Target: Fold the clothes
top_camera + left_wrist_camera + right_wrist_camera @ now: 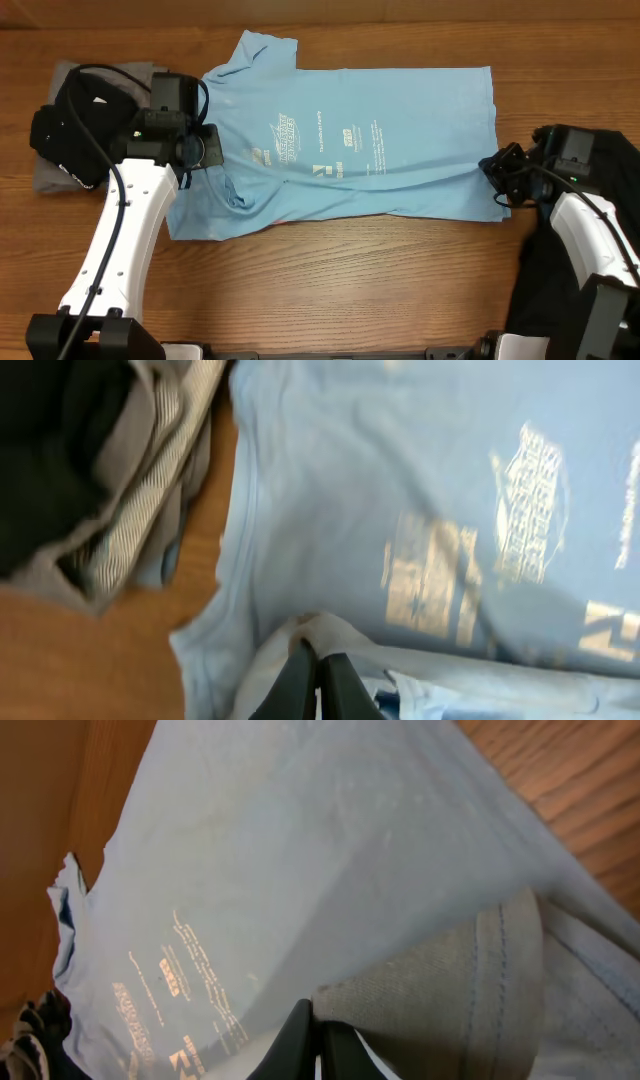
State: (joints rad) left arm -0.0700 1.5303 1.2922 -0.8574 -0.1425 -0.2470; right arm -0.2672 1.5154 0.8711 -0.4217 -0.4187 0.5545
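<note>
A large sky-blue T-shirt [380, 140] with white print lies spread across the table, its near half folded over in a long crease. My left gripper [207, 150] is at the shirt's left end and is shut on a fold of the blue fabric [318, 635]. My right gripper [497, 172] is at the shirt's right hem and is shut on the blue hem fabric [450, 990]. Black and grey clothes [75, 130] are piled at the far left, seen also in the left wrist view [90, 470].
A black garment [560, 280] hangs off the table's right edge by my right arm. Bare wood table [350, 280] lies in front of the shirt.
</note>
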